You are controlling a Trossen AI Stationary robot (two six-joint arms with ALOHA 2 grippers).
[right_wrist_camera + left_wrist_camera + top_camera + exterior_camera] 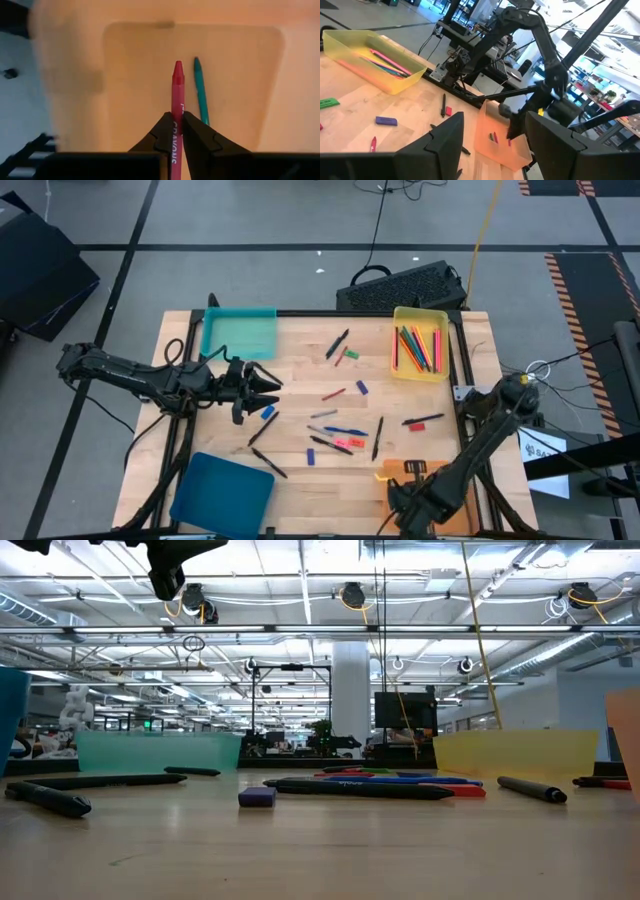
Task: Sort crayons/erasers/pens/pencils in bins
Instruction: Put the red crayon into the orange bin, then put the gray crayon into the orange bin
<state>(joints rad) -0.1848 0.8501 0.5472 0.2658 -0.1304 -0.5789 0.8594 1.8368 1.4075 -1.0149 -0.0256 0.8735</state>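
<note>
The right claw (pixel 173 131) is clenched on a red crayon (pixel 177 95) above the orange bin (pixel 125 60) at the desk's near right corner, where a green crayon (pixel 201 90) already lies, so I judge it belongs there. The left claw (pixel 268 387) waits released, high over the desk's left.

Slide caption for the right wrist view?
Right gripper holds a red crayon over the orange bin, beside a teal crayon.

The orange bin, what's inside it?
In the right wrist view, a teal crayon lies on the floor of the orange bin. The right gripper holds a red crayon over it. The gripper hides the bin's near end.
</note>
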